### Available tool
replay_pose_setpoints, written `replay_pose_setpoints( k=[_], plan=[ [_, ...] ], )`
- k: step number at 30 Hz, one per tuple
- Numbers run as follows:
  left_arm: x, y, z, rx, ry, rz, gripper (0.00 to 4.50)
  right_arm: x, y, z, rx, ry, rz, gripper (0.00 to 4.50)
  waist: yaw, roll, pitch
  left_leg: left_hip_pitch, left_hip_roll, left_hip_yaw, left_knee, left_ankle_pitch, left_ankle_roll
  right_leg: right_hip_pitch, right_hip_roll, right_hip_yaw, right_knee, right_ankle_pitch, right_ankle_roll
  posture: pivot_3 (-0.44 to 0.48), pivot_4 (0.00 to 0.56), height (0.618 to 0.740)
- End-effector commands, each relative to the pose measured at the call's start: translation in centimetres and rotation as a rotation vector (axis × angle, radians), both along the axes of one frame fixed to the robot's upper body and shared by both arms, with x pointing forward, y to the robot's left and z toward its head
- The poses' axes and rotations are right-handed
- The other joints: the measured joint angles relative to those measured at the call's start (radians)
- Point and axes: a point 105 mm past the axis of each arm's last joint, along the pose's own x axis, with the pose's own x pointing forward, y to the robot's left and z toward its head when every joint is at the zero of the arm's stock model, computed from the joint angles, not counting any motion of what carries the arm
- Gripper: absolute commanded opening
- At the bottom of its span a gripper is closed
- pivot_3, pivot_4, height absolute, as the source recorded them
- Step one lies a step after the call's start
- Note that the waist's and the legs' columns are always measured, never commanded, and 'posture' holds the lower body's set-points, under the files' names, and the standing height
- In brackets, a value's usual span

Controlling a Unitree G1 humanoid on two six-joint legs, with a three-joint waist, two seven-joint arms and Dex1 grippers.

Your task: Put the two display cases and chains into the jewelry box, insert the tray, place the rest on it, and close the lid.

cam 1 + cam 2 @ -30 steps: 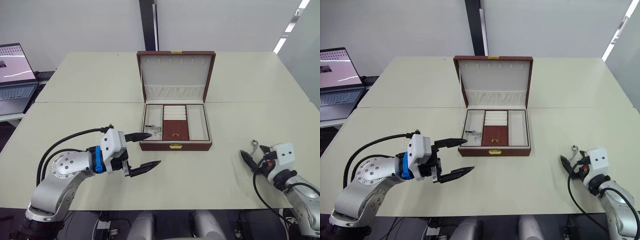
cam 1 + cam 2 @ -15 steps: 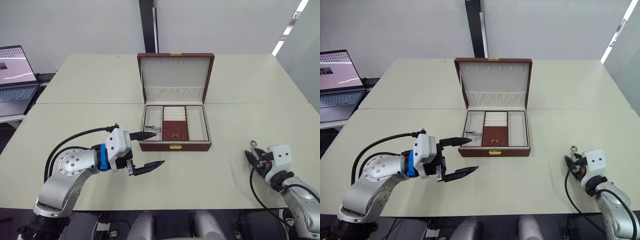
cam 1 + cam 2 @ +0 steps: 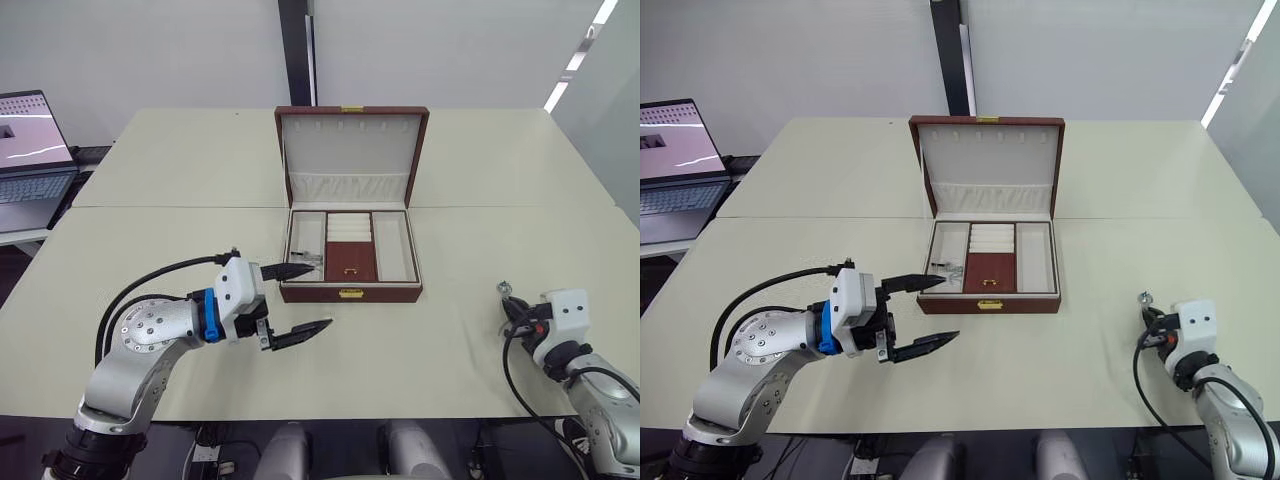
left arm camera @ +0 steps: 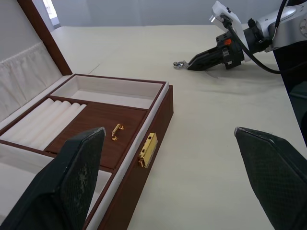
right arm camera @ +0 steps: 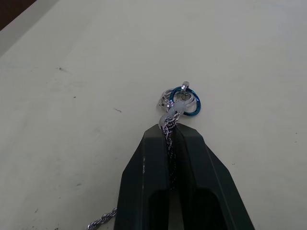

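Head views, box: your dark red wooden jewelry box (image 3: 350, 255) sits mid-table on the pale cream table (image 3: 180, 170), its cream-lined lid (image 3: 350, 150) standing upright and open.
Head views, chain in box: a small silvery chain (image 3: 950, 268) lies in the box's left compartment, toward the front, near the centre panel.
Head views, left arm: your left gripper (image 3: 296, 300) hovers just off the box's front left corner, its two black fingers spread wide, nothing between them.
Head views, right arm: your right gripper (image 3: 510, 308) is low over the table, well to the right of the box.
Head views, side: an open grey laptop (image 3: 30, 145) glows at the far left.
Left wrist view: you're looking between parted fingers at the box's gold front clasp (image 4: 147, 149) and the small gold handle (image 4: 115, 131) on the wooden centre panel.
Right wrist view: fingers (image 5: 146, 167) pinched together on a silver chain with a blue ring (image 5: 180, 103); the ring end pokes out past the tips, over the table.
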Motion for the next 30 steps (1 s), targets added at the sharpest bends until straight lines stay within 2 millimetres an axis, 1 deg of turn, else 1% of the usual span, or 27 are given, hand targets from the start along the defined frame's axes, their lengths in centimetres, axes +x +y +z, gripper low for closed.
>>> replay_pose_setpoints(
  k=[1,4,9,11,17,21,25,27,30],
  plan=[
    [0.1,-0.2,0.6,-0.012,-0.041,-0.006,4.5,-0.2,-0.4,-0.1,0.011,-0.002,-0.002,0.01,0.0,0.0,0.0,0.0,0.0,0.0,0.0,0.0,0.0,0.0,0.0,0.0,0.0,0.0,0.0,0.0,0.15,0.74],
    [0.4,-0.1,0.6,-0.036,-0.034,0.016,4.5,0.0,0.1,2.4,0.064,-0.097,0.064,0.01,0.0,0.001,0.0,0.0,0.0,0.0,0.0,0.0,0.0,0.0,0.0,0.0,0.0,0.0,0.0,0.0,0.15,0.74],
    [0.6,0.1,0.5,-0.058,-0.026,0.05,4.5,0.2,1.5,5.4,0.108,-0.174,0.176,0.01,-0.001,0.001,0.001,0.0,0.0,0.0,0.0,0.0,0.0,-0.001,0.0,0.0,0.0,0.0,0.0,0.0,0.15,0.74],
    [0.7,0.2,0.6,-0.072,-0.024,0.071,4.5,0.3,2.0,6.2,0.116,-0.19,0.206,0.01,-0.001,0.001,0.001,0.0,0.0,0.0,0.0,0.0,0.0,-0.001,0.0,0.001,0.0,0.0,0.0,0.0,0.15,0.74],
    [0.6,0.6,0.3,-0.113,-0.013,0.156,4.5,1.2,4.7,9.3,0.138,-0.249,0.323,0.01,0.0,0.001,0.001,0.0,0.0,0.0,-0.001,0.0,0.0,-0.001,0.0,0.001,0.0,0.0,0.0,0.0,0.15,0.74],
    [0.4,1.5,-0.2,-0.141,-0.006,0.256,4.5,2.1,7.0,11.6,0.147,-0.291,0.415,0.01,-0.001,0.001,0.001,-0.001,0.0,0.0,-0.001,0.0,0.0,-0.001,0.0,0.001,0.0,0.0,0.0,0.0,0.15,0.74],
    [0.2,2.0,-0.5,-0.156,-0.001,0.317,4.5,2.8,8.7,13.0,0.157,-0.314,0.48,0.01,0.001,0.001,0.001,-0.001,0.0,-0.001,-0.001,0.0,0.0,-0.002,0.0,0.0,0.0,0.0,0.0,0.0,0.15,0.74],
    [0.0,2.2,-0.6,-0.166,0.001,0.353,4.5,3.2,10.1,13.8,0.162,-0.325,0.53,0.01,0.001,0.001,0.001,-0.002,0.0,-0.001,-0.001,0.0,0.0,-0.002,0.0,0.0,0.0,0.0,0.0,0.0,0.15,0.74],
    [-0.3,2.5,-0.8,-0.175,0.002,0.392,4.5,3.6,11.4,14.3,0.171,-0.328,0.581,0.01,0.002,0.001,0.001,-0.002,0.0,-0.001,-0.001,0.0,0.0,-0.002,0.0,0.0,0.0,0.0,0.0,0.0,0.15,0.74]
  ],
)
